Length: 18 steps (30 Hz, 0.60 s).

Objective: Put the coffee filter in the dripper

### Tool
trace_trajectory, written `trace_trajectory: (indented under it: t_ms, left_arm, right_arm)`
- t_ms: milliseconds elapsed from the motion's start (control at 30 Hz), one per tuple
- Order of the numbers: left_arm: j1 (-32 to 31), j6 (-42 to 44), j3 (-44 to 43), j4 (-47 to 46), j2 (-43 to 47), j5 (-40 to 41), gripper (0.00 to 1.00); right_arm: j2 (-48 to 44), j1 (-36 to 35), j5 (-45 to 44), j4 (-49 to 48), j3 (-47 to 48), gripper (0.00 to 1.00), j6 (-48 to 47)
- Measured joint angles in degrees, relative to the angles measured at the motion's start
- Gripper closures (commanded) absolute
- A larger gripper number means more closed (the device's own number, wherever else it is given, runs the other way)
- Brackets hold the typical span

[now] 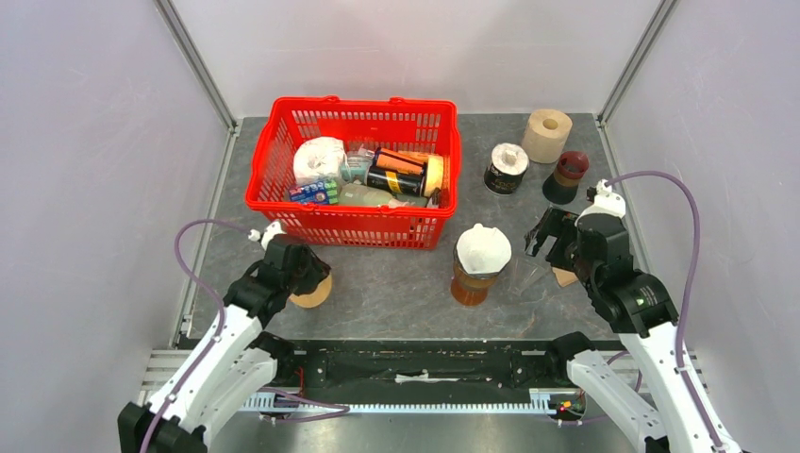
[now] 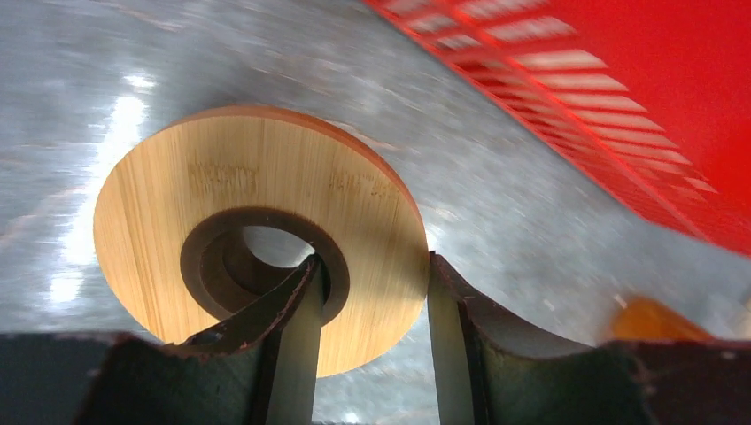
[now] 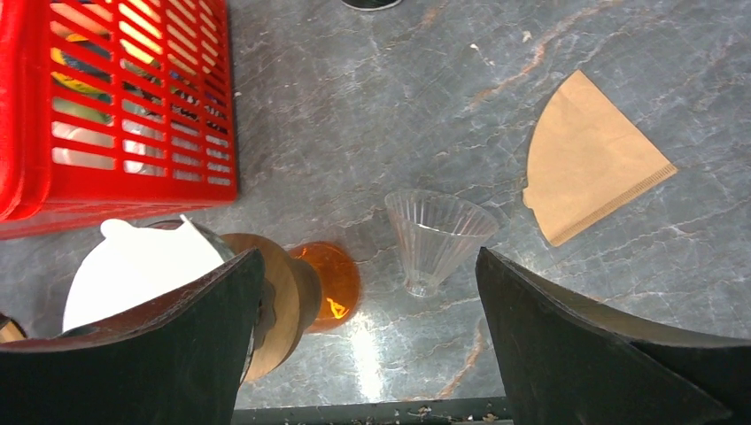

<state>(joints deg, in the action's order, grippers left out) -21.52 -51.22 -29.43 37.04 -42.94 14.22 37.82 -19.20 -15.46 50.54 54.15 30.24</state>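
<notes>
From above, the grey marbled table carries a red plastic lattice basket packed with rolls and packets. In front of it stands an amber glass vessel with a crumpled white filter seated in its mouth. Just to its right is the clear dripper, and the brown paper filter lies beside that, partly hidden under the right gripper. The left gripper sits low on a wooden ring near the basket's front left corner. In the left wrist view the ring is a flat bamboo disc with fine grain and a dark, stepped round hole. One finger reaches into the hole and the other presses the outer rim, so the half-closed jaws pinch the band of wood between them. In the right wrist view the two dark fingers stand spread as wide as they go, gripping nothing. Between them, on the table, is the dripper, a transparent ribbed cone with its wide mouth away from the camera. The filter, a tan fan-shaped sheet with a crimped seam along one straight edge, lies flat on the stone near the dripper, not in it.
</notes>
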Motion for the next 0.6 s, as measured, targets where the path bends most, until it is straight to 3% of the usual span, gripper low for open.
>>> trace_trajectory:
  t_ms: [67, 300, 433, 600]
  left_arm:
    - [0.0, 1.6, 0.0, -1.2, 3.4, -5.8, 0.98]
    - [-0.1, 4.8, 0.0, -14.9, 11.0, -31.9, 0.98]
    - [-0.2, 4.7, 0.0, -27.5, 9.7, -46.5, 0.98]
    - [-2.1, 2.3, 0.0, -43.4, 4.8, -57.1, 0.98]
  right_arm:
    - [-0.7, 0.0, 1.3, -0.3, 0.0, 0.03, -0.6]
    - [-2.9, 0.0, 10.4, -3.8, 0.0, 0.03, -3.1]
    - [-2.7, 0.1, 20.9, -7.1, -0.2, 0.03, -4.9]
    - [-1.3, 0.1, 37.2, -13.4, -2.1, 0.03, -5.2]
